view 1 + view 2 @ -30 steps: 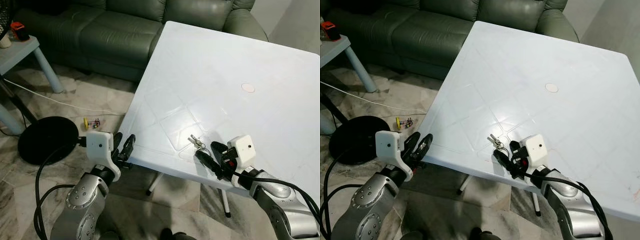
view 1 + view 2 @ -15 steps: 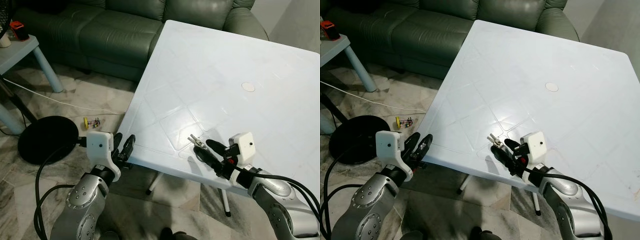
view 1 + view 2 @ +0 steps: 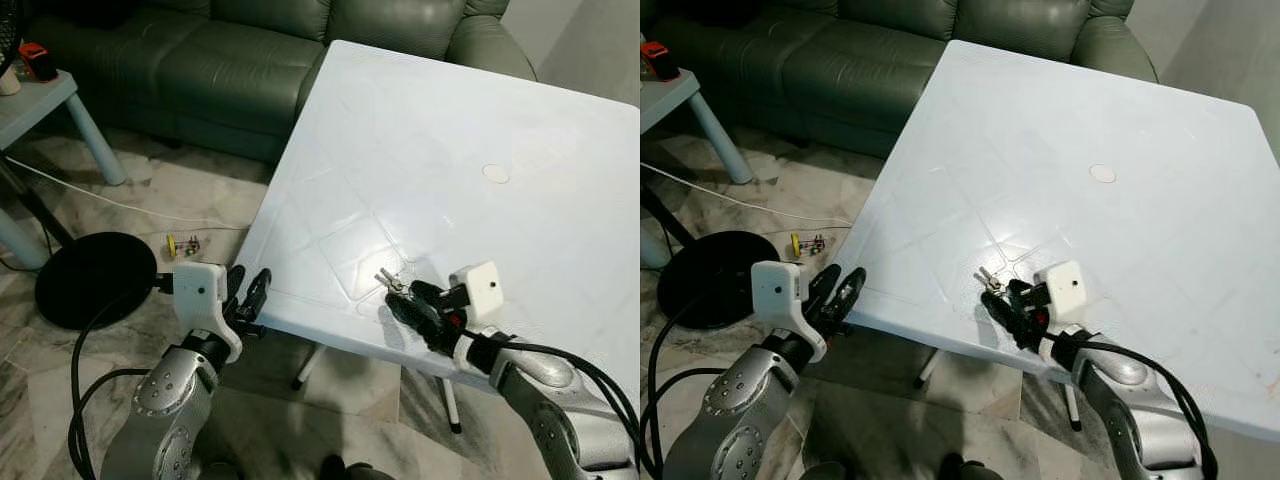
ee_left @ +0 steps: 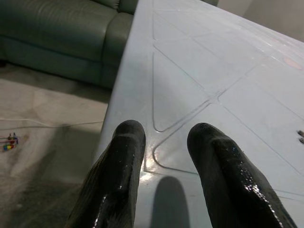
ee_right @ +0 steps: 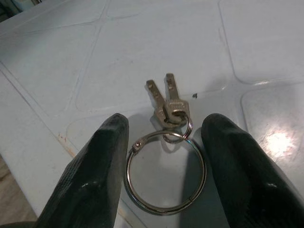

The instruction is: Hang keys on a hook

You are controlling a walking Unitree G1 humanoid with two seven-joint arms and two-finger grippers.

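Left eye view first: the right gripper (image 3: 408,303) is down on the white plastic table (image 3: 440,150) near its front edge, black fingers spread, with the keys (image 3: 390,284) lying just ahead of the tips; I'd say this is the pick-up, the very first step, with nothing grasped yet. The left gripper (image 3: 250,297) hangs off the table's edge away from the work, doing nothing. Right eye view shows the same reach, the right claw low over the keys and a green sofa (image 3: 840,60) far beyond it; no hook can be seen anywhere, so where the keys must go is unknown from here. Left wrist view looks along two black fingers (image 4: 121,175) held apart with only bare table between them. Right wrist view is the telling one: the fingers stand wide apart on either side of the large key ring (image 5: 165,172), which lies flat between them, two small keys fanning out past the tips. The next move, I reckon, calls for closing on the thin ring without it sliding or pressing flat; whether the fingertips touch the table is hard to tell.
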